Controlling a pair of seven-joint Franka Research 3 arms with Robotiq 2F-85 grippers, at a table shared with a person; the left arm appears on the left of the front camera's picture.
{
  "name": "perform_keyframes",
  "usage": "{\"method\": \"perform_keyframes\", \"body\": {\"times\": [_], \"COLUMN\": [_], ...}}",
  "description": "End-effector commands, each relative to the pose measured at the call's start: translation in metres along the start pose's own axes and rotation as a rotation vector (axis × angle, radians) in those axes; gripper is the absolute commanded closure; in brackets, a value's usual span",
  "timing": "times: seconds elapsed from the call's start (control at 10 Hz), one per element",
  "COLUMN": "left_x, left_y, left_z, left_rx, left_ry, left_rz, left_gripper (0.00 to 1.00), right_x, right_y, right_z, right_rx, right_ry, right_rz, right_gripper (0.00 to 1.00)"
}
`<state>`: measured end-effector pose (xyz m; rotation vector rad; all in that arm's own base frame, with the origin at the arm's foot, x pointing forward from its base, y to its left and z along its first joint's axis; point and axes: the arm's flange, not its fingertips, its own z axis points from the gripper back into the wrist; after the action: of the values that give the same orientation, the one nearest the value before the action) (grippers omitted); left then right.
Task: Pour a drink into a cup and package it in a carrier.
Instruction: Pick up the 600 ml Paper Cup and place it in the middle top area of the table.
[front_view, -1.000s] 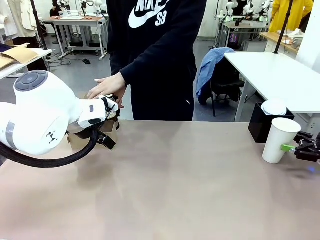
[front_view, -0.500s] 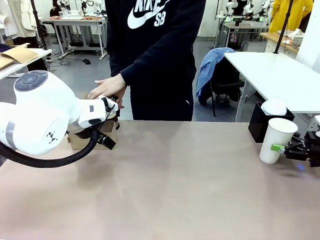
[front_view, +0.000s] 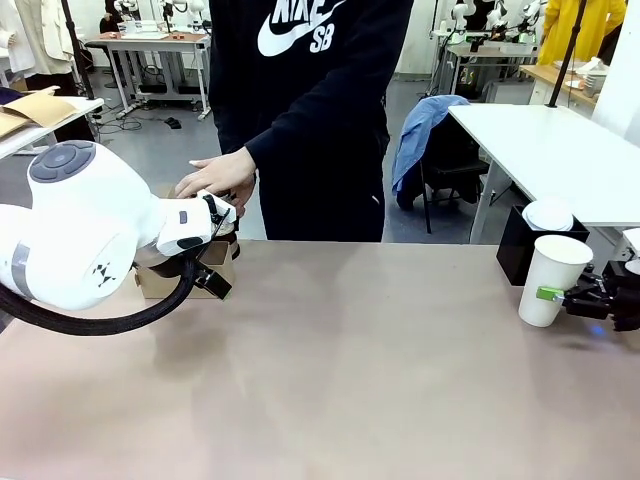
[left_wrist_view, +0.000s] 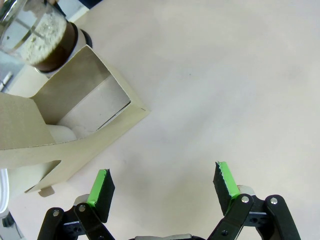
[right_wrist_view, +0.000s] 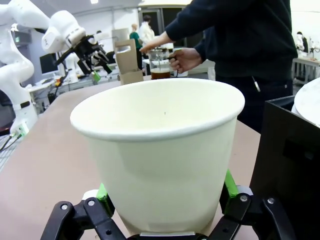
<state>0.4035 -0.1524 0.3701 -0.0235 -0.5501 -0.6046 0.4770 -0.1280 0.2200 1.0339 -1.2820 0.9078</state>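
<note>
One step underway: grips tall white paper cup (front_view: 555, 265) in right tool (front_view: 552, 294), left tool (left_wrist_view: 163, 182) wide beside brown cardboard carrier (left_wrist_view: 75, 125); next needs cup brought to clear glass jug (right_wrist_view: 160, 67).

L arm: my left tool (left_wrist_view: 162, 182) spread wide, pointing down, far-left corner of bench (front_view: 350, 380) | R arm: my right tool (front_view: 552, 294) level, clamped on cup (front_view: 550, 262), right edge
</note>
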Motion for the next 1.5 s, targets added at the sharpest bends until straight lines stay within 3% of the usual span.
{"method": "perform_keyframes", "body": {"times": [0.0, 0.2, 0.3, 0.4, 0.6, 0.8, 1.0, 1.4], "left_x": [0.000, 0.000, 0.000, 0.000, 0.000, 0.000, 0.000, 0.000], "left_y": [0.000, 0.000, 0.000, 0.000, 0.000, 0.000, 0.000, 0.000], "left_z": [0.000, 0.000, 0.000, 0.000, 0.000, 0.000, 0.000, 0.000], "left_rx": [-0.001, -0.001, -0.001, -0.001, -0.001, -0.001, -0.001, -0.001], "left_ry": [-0.001, -0.001, -0.001, -0.001, -0.001, -0.001, -0.001, -0.001], "left_rz": [0.001, 0.001, 0.001, 0.001, 0.001, 0.001, 0.001, 0.001], "left_gripper": [0.00, 0.00, 0.00, 0.00, 0.00, 0.00, 0.00, 0.00], "right_x": [-0.001, -0.001, -0.001, 0.010, 0.049, 0.082, 0.100, 0.097], "right_y": [0.002, 0.002, 0.000, 0.013, 0.046, 0.066, 0.058, 0.021], "right_z": [0.000, 0.000, 0.001, -0.005, -0.033, -0.081, -0.142, -0.242], "right_rx": [-0.005, -0.005, 0.000, -0.043, -0.159, -0.259, -0.269, -0.311], "right_ry": [0.005, 0.005, 0.000, -0.026, -0.065, -0.063, -0.017, -0.028], "right_rz": [-0.004, -0.004, -0.001, 0.004, 0.006, -0.068, -0.046, 0.009], "right_gripper": [0.20, 0.20, 0.15, 0.19, 0.19, 0.19, 0.19, 0.19]}}
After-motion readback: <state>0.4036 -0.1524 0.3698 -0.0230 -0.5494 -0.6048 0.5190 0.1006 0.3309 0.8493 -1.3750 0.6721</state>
